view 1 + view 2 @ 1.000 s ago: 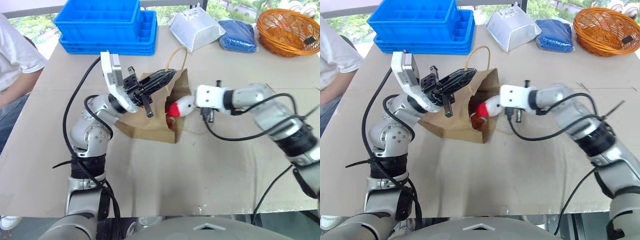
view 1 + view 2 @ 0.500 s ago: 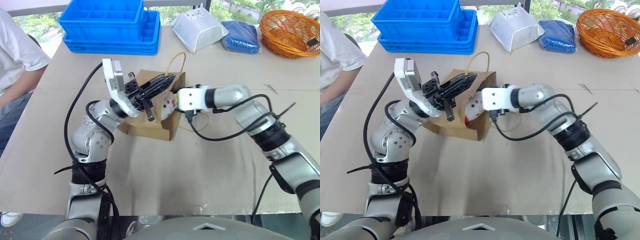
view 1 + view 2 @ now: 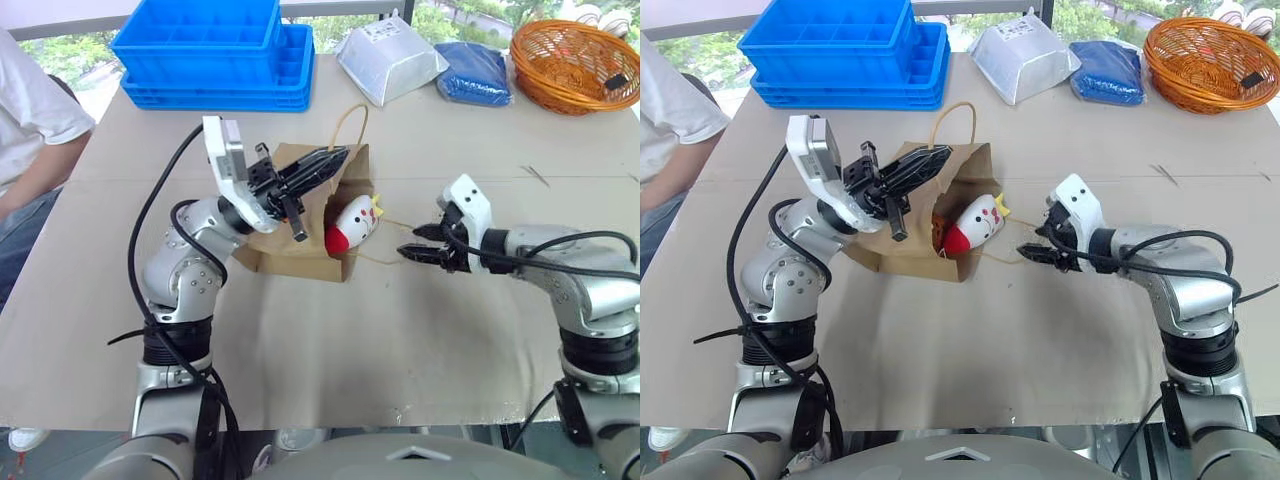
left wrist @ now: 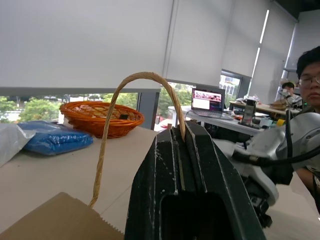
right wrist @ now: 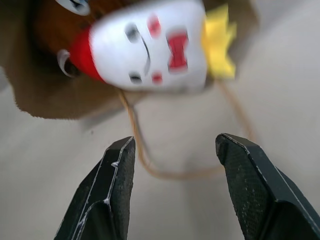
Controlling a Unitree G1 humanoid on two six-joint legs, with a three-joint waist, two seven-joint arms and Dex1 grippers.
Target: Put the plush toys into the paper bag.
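Showing progress: both plush toys lie at the mouth of the paper bag, which rests on its side on the table; the task looks nearly done, by judgement.
Done so far: the brown toy sits deep inside the bag's opening, only partly visible behind the white toy.
Left to do: the white toy lies in the bag's mouth with its red cap toward the inside and its yellow base poking out past the bag's edge; it probably needs a further push inward.
Left gripper: closed on the bag's upper cord handle at the top edge of the opening, holding the bag's mouth raised.
Right gripper: fingers parted and empty, apart from the bag on its open side, pointing toward the white toy.
Bag's look: tan kraft paper, creased; one beige cord handle loops upward above the bag, the other trails on the table between the bag and the right gripper.
White toy's look: white rounded body with a small face, red bow, red cap, yellow base; soft, lying on its side.
Surroundings relative to the bag: blue crates beyond it, orange basket well beyond and to the right.
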